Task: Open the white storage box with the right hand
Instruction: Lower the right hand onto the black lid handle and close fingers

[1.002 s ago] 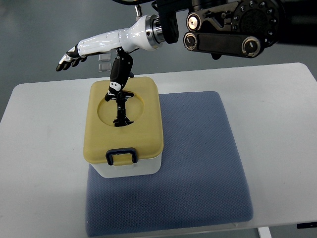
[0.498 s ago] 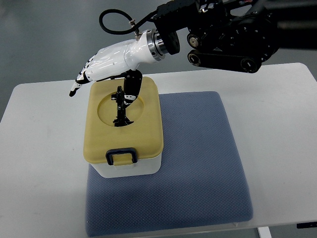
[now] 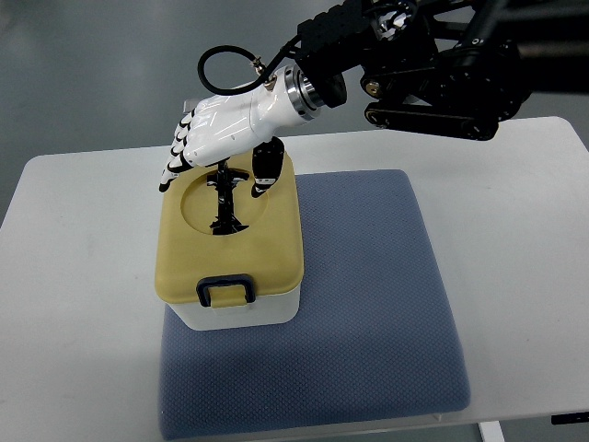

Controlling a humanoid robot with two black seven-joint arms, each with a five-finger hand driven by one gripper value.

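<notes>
We see the white storage box (image 3: pixel 235 318) in the left middle of the frame. It sits on the far left part of a blue mat (image 3: pixel 368 304), and the mat lies on a white table (image 3: pixel 83 304). The box has a yellow lid (image 3: pixel 276 249) that is shut. There is a small dark latch (image 3: pixel 225 290) on the front edge of the lid, toward the bottom of the frame. In the round dip on top of the lid stands a thin black handle (image 3: pixel 224 198).

The right hand (image 3: pixel 216 138) comes in from the upper right of the frame. A second ago it reached far off to the upper left, past the box. Half a second ago it was closer. Now it has swung back and hangs right over the far edge of the lid. Its fingers (image 3: pixel 175 166) are stretched out and point down to the left. Its dark thumb (image 3: pixel 265 170) points down beside the black handle. The hand holds nothing.

We think the hand is getting ready to grab the handle or the lid. The box is not open yet. The latch looks closed, so the lid may not lift easily. We do not see the left arm.
</notes>
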